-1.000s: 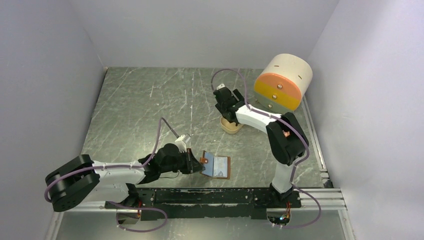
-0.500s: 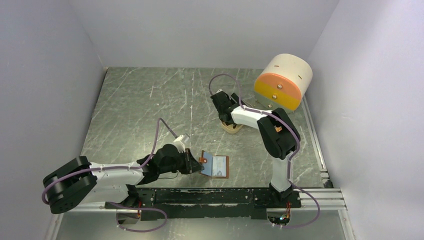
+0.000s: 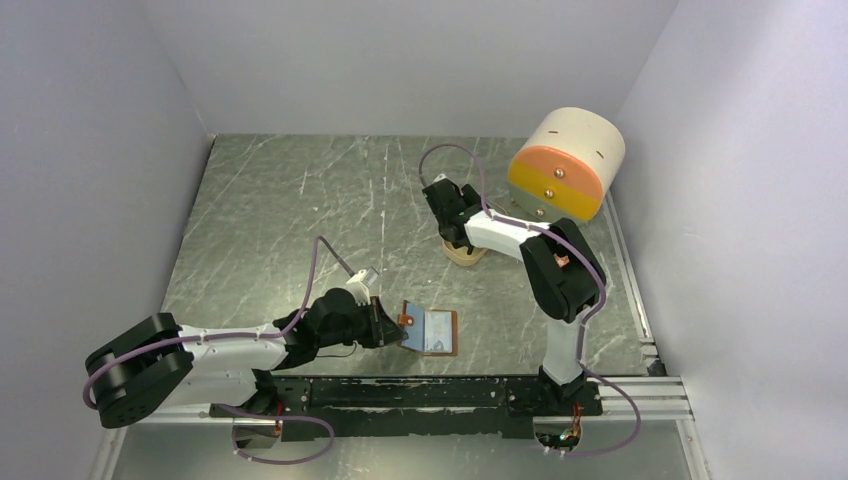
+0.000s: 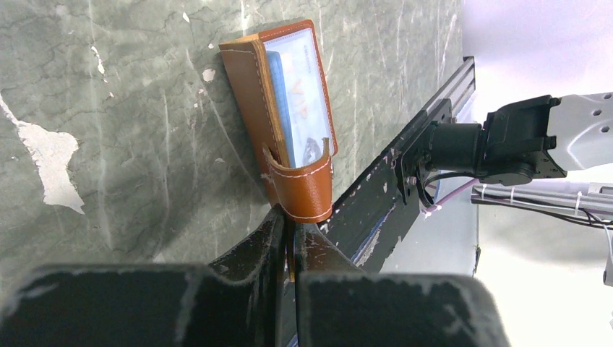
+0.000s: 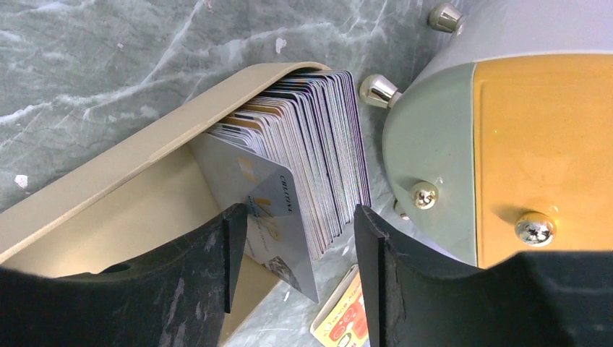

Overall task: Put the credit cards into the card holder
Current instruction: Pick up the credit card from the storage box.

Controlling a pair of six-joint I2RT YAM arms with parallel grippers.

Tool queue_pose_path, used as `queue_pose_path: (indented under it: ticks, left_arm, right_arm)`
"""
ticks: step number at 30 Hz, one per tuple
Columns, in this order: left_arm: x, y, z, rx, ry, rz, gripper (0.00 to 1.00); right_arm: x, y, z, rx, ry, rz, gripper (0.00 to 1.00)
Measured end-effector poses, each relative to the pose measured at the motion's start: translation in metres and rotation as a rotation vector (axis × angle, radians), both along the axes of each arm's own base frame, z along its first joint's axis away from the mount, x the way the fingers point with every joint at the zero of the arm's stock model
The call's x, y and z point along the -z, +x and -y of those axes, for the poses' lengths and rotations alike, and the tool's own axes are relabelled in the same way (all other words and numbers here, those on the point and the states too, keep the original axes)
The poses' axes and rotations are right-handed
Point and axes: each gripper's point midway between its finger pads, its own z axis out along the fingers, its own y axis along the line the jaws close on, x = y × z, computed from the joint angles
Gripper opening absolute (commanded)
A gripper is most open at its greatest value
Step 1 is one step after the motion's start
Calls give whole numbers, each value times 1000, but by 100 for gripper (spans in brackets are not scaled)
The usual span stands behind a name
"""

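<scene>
The card holder (image 3: 432, 332), a brown leather wallet, lies open near the table's front edge with its light blue inside up. My left gripper (image 3: 386, 327) is shut on its strap. In the left wrist view the strap runs between the closed fingers of the gripper (image 4: 289, 217), and the holder (image 4: 249, 94) stretches away from them. The credit cards (image 5: 318, 137) stand as a leaning stack in a tan dish (image 5: 108, 181). My right gripper (image 5: 296, 238) is open, with one finger on each side of the stack's lower end. In the top view this gripper (image 3: 452, 238) hides the cards.
The big cream-and-orange drum box (image 3: 565, 165) stands just right of the dish (image 3: 466, 256), and its knobbed front (image 5: 506, 144) is close to the right finger. A yellow-and-red card (image 5: 345, 318) lies flat on the table below the stack. The metal rail (image 3: 440, 390) runs along the front edge.
My right arm has shifted slightly, keeping its gripper over the dish and the cards. My left gripper has pulled the card holder slightly left.
</scene>
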Motion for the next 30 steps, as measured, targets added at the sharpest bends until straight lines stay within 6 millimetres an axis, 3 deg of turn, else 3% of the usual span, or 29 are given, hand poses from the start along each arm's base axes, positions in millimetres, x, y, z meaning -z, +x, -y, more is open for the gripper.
queue_pose_path:
  ticks: [13,23,30]
  left_arm:
    - [0,0,0,0,0,0,9]
    - [0,0,0,-1,-1,0,9]
    - [2,-1,-1,-4,1,-8,9]
  right_arm:
    - [-15,4,-9,-9,65,21,41]
    - [-15,2,-13,-10,94,1,30]
    - [-17,-3,-22,-14,145,-40,13]
